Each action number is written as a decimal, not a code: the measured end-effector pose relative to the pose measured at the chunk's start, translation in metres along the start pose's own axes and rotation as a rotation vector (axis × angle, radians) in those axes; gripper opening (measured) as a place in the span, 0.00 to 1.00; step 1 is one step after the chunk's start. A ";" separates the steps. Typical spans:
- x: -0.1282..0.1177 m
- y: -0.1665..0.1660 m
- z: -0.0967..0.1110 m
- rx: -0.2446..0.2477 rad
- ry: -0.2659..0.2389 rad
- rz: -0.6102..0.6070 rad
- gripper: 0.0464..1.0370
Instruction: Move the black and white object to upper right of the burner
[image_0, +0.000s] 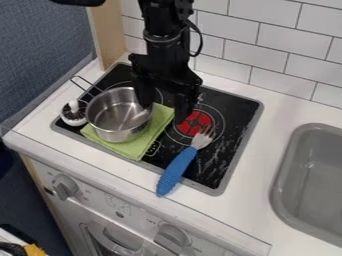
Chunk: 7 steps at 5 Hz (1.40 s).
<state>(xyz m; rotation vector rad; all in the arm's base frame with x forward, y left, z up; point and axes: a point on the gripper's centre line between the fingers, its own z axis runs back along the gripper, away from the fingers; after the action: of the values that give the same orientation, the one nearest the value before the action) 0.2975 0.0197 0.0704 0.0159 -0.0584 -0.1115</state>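
The gripper (162, 107) hangs over the middle of the stovetop, its two fingers spread apart, one above the pot's right side and the other beside the red burner. At the stovetop's left corner sits the black and white object (73, 113), round with a white knob on top, left of the metal pot and well away from the gripper. The burner (194, 123) is a red disc ringed by thin circles on the black cooktop (230, 112); the gripper covers part of the area behind it.
A metal pot (119, 116) with a wire handle rests on a folded green cloth (136, 149). A fork with a blue handle (176, 171) lies from the burner across the stove's front edge. The grey sink (312, 175) is at the right, and a tiled wall (284, 50) stands behind.
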 end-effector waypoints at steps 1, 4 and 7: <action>-0.002 0.000 -0.006 -0.004 0.021 -0.003 0.97; -0.050 0.083 0.019 0.095 0.047 0.114 0.97; -0.062 0.155 -0.008 0.131 0.144 0.282 0.96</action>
<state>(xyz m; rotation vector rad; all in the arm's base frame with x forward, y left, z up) 0.2540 0.1802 0.0615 0.1459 0.0761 0.1758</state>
